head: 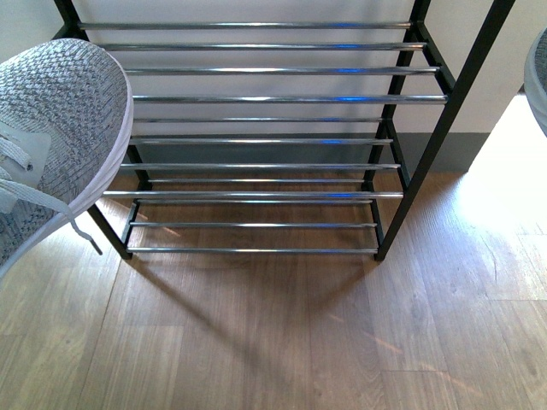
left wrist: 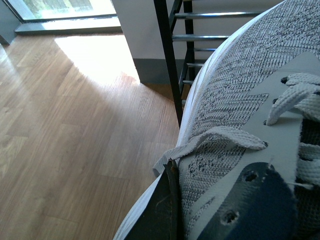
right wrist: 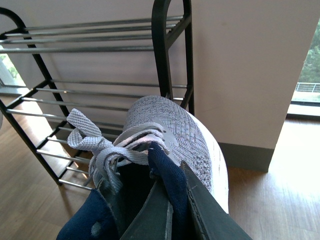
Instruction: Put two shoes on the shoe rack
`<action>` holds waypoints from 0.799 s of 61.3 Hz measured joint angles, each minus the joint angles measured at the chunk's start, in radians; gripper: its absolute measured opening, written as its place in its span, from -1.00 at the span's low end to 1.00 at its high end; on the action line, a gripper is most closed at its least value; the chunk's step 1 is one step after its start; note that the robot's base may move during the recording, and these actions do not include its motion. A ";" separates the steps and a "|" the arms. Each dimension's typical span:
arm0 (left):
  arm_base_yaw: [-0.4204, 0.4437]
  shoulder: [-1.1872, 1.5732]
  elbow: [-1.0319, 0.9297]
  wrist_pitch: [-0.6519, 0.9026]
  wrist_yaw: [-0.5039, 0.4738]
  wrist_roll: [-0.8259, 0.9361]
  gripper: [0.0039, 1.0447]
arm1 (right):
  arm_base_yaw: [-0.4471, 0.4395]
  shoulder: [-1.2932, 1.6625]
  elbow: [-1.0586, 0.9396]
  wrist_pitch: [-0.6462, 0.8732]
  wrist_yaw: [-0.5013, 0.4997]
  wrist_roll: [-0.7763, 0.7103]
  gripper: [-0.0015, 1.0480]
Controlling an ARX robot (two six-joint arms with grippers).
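Note:
The shoe rack (head: 256, 99), with a black frame and silver rods, stands against the wall ahead with bare shelves. My left gripper (left wrist: 172, 200) is shut on the side wall of a grey sneaker (left wrist: 235, 95), held up in the air left of the rack (left wrist: 167, 60). That sneaker fills the left edge of the front view (head: 60, 128). My right gripper (right wrist: 175, 200) is shut on the navy collar of the other grey sneaker (right wrist: 175, 125), toe pointing at the rack's right end (right wrist: 100, 50). Only a sliver of it shows at the front view's right edge (head: 538, 81). The pale blue slides are out of view.
Wood plank floor (head: 273, 342) lies in front of the rack. A white wall with a grey baseboard (right wrist: 250, 155) stands behind it. A window (left wrist: 65, 7) throws a bright patch on the floor to the left, and another opening (right wrist: 305, 85) is to the right.

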 joint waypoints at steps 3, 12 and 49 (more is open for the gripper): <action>0.000 0.000 0.000 0.000 0.000 0.000 -0.97 | 0.000 -0.001 0.000 0.000 0.000 0.000 -0.97; 0.000 0.000 0.000 0.000 0.000 0.000 -0.97 | 0.000 -0.002 0.000 0.000 -0.001 0.000 -0.97; 0.000 -0.001 0.000 0.000 -0.003 0.000 -0.97 | -0.001 -0.003 0.001 0.000 -0.001 0.000 -0.97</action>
